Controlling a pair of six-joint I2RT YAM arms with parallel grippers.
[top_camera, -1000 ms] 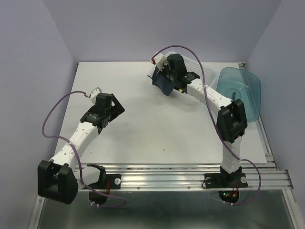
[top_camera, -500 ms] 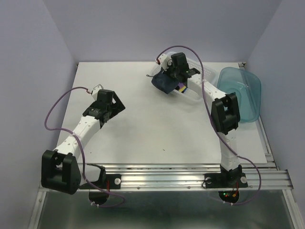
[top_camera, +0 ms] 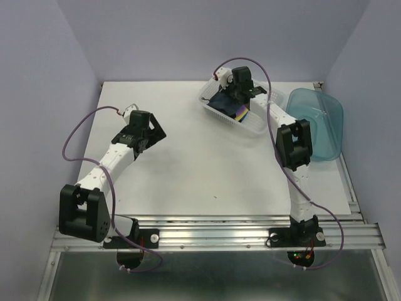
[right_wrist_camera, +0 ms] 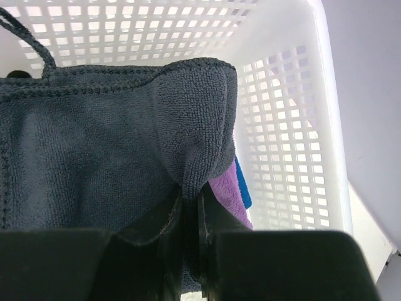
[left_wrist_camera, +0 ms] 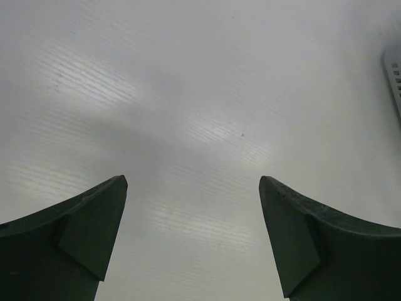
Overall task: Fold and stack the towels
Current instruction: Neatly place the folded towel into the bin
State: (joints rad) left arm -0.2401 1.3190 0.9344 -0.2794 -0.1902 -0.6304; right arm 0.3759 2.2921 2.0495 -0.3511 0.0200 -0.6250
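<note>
Right wrist cam: right gripper point(right_wrist_camera: 190, 204) is clamped on a fold of the slate towel point(right_wrist_camera: 94, 144), which hides most of the basket point(right_wrist_camera: 282, 125). Only slivers of the purple towel point(right_wrist_camera: 227, 195) and blue towel point(right_wrist_camera: 244, 191) peek out underneath. Left gripper point(left_wrist_camera: 193, 182) is spread wide over the table point(left_wrist_camera: 200, 81).

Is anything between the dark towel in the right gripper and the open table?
Yes: the right gripper pinches the dark towel inside the white basket, whose slotted wall stands between it and the table.
</note>
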